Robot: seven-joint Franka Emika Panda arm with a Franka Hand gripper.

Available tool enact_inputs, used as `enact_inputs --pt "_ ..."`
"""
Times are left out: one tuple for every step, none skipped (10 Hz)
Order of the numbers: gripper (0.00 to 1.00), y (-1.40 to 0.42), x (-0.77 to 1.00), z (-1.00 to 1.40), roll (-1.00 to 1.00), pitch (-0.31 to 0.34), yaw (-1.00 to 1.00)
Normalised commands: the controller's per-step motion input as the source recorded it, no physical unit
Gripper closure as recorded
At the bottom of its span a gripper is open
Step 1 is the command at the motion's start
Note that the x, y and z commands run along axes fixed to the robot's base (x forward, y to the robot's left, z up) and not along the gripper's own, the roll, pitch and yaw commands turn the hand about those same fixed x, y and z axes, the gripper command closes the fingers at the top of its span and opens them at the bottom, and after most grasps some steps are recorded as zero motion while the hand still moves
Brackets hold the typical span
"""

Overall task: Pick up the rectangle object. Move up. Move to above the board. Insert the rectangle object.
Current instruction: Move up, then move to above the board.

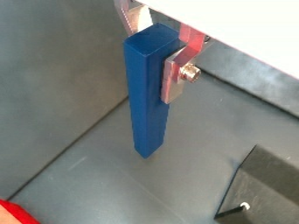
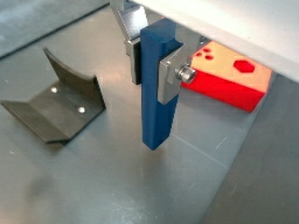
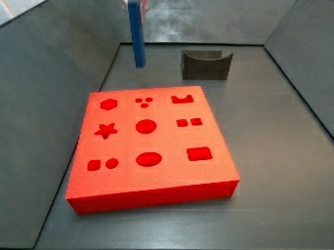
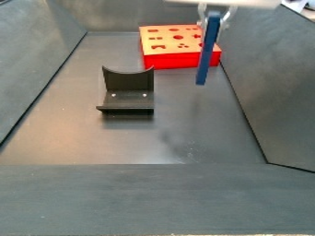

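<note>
**Blue bar held upright, clear of floor**

Red board (image 3: pixel 154 148) is seen nearest the camera in a side view, flat on the grey floor (image 3: pixel 280 200), cut-outs facing up. Behind it to the left, the rectangle object (image 3: pixel 136 34) is held vertical by the end effector (image 3: pixel 136 5), lower end off the floor. To the right of the bar, the fixture (image 3: pixel 205 64) is set on the floor, apart from the board. In a wrist view the fixture (image 2: pixel 56 101) is at left, the bar (image 2: pixel 158 87) in the middle clamped between silver fingers (image 2: pixel 176 74), the board (image 2: pixel 230 77) behind at right. Bar is near the board, not over it.
</note>
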Motion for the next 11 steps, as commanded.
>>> enact_inputs --pt "1.00 0.01 -0.01 0.19 -0.06 0.043 0.02" --pt "1.00 0.35 0.33 1.00 0.21 0.330 0.03" --pt "1.00 0.36 0.34 1.00 0.21 0.330 0.02" --pt "1.00 0.29 0.30 1.00 0.17 0.318 0.00" --pt "1.00 0.26 0.27 1.00 0.15 0.271 0.00" --pt "1.00 0.21 0.20 0.93 0.11 0.174 0.02" --pt "1.00 0.14 0.12 0.75 0.09 0.124 0.02" --pt "1.00 0.08 0.06 0.52 0.07 0.089 0.01" --pt "1.00 0.06 0.04 0.41 0.06 0.081 0.00" --pt "1.00 0.04 0.03 0.18 0.04 0.076 0.00" --pt "1.00 -1.00 0.12 0.25 -0.15 0.128 0.27"
